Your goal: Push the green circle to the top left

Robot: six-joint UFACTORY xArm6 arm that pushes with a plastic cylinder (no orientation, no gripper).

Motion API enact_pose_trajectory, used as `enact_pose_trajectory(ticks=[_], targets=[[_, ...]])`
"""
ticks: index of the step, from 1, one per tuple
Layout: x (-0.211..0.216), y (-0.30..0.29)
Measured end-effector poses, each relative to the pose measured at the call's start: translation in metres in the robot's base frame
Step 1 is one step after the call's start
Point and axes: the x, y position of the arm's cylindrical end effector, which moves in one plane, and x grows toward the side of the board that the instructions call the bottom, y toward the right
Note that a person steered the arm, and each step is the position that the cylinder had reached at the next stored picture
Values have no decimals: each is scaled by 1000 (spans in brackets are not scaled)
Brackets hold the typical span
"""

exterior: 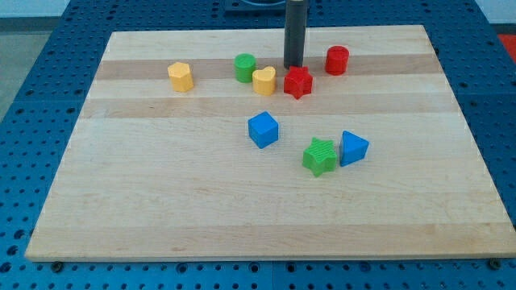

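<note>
The green circle (245, 67) stands near the top of the wooden board (161, 193), a little left of the middle. A yellow heart (264, 80) touches its lower right side. My tip (293, 66) comes down from the view's top and sits right of the green circle, about a block's width past the yellow heart. It is just above the red star (297, 82), close to it or touching it.
A yellow hexagon (181, 76) lies left of the green circle. A red cylinder (337, 60) is right of my tip. A blue cube (263, 129), a green star (320, 156) and a blue triangle (352, 147) lie lower on the board.
</note>
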Motion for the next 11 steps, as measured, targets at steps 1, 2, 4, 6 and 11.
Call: enact_pose_trajectory(ticks=[1,2,4,6,11], targets=[[8,-15],[8,-46],[8,-104],[8,-162],[-20,-244]])
